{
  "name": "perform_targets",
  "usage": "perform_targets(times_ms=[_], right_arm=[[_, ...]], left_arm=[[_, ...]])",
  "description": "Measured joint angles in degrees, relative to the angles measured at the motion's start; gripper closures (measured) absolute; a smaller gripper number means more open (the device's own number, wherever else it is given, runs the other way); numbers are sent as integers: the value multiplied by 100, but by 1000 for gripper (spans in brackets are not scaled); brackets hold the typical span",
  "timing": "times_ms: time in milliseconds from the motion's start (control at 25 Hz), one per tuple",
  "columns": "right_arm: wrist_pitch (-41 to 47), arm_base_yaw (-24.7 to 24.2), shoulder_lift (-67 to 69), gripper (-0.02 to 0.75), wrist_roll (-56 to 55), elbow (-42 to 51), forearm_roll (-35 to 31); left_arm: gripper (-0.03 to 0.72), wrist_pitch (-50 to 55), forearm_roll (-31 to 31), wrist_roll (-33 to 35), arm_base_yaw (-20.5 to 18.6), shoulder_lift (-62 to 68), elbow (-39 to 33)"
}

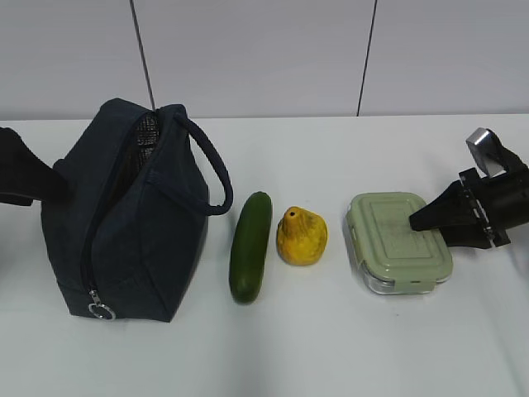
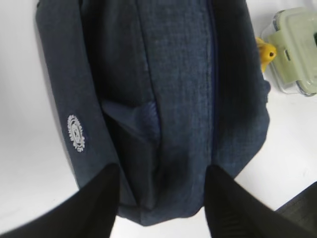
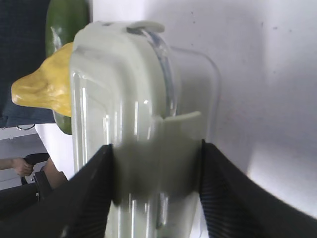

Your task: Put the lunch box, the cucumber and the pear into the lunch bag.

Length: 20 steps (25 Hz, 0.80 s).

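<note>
The right end effector [image 3: 156, 191] pinches the clear rectangular lunch box with a sage-green lid [image 1: 399, 240] on the white table [image 1: 347, 347], beside the yellow pear [image 1: 302, 237] and dark green cucumber [image 1: 251, 246]. The left end effector [image 2: 161, 198] is spread around the navy fabric lunch bag [image 1: 124, 219].

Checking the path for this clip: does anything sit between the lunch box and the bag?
Yes. The pear and the cucumber lie on the table between the lunch box and the bag. The right claw straddles the box.
</note>
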<state>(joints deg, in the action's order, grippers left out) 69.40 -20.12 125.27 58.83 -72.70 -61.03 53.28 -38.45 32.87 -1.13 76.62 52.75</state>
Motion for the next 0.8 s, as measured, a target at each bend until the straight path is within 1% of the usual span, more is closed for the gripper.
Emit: perform_targets(times_ms=[160,280,400,520,680,760,800], right_arm=[[10,0,0,344,0,0,0],[10,0,0,344,0,0,0],[10,0,0,344,0,0,0],[10,0,0,344,0,0,0],[10,0,0,344,0,0,0],[10,0,0,344,0,0,0],[10,0,0,344,0,0,0]], left_arm=[[366,-126,-1,49,202,190,0],[403,-250,12,54,334,224,0],[443,-326,102,54,360,224,0],[454,-346,230,54,360,224,0],[460,-346,248,63,360,224,0],[497,-346,253,63,360,224,0],[534,-336,253,66,360,224,0]])
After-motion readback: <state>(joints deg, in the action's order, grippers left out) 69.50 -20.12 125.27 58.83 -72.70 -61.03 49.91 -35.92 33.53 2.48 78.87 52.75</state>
